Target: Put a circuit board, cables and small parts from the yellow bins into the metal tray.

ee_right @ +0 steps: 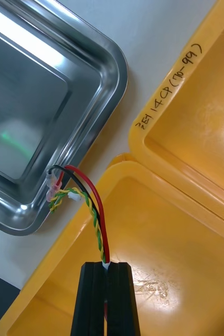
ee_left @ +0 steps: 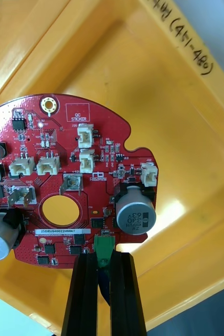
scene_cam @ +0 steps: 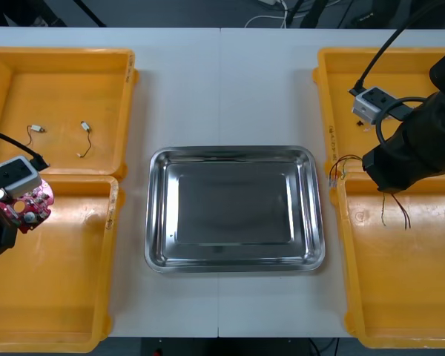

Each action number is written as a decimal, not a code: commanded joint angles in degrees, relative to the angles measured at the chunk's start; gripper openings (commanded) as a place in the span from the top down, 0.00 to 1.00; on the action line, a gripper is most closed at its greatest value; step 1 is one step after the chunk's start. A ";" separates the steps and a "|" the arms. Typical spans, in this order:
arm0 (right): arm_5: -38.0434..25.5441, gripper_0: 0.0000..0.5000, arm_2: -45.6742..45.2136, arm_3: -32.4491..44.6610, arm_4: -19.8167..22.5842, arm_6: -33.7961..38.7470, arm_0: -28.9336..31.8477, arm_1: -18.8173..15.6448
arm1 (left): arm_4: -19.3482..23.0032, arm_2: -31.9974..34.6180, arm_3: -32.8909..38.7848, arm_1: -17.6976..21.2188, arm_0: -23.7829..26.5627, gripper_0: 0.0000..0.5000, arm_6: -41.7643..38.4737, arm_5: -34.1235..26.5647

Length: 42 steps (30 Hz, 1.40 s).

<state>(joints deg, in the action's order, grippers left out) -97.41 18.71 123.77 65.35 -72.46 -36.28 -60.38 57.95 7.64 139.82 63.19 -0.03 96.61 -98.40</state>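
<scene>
Board [ee_left: 64, 178], round and red, printed "QC STICKER" and labelled 25DRV040023H0067, is clamped by its green tab in the left gripper [ee_left: 104, 258] over the near left bin [scene_cam: 59, 297], whose rim reads "(451-480)". The right gripper [ee_right: 107, 268] pinches cables [ee_right: 93, 210], red, black and twisted yellow-green, above the near right bin [ee_right: 159, 247], their ends just beside the bare tray [scene_cam: 234, 263]. The far right bin [ee_right: 195, 105] is marked "(70-99)". The far left bin [scene_cam: 59, 81] holds two short wires with small white connectors [scene_cam: 35, 128].
</scene>
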 commanded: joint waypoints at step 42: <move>-1.82 1.00 5.02 1.57 -3.12 -0.23 -5.11 0.35 | -11.90 -37.88 3.18 -15.82 34.04 1.00 -43.96 -11.60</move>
<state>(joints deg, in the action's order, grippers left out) -98.99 23.11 123.87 62.28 -72.46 -39.11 -60.35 47.37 -28.19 143.22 49.11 30.83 54.02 -109.57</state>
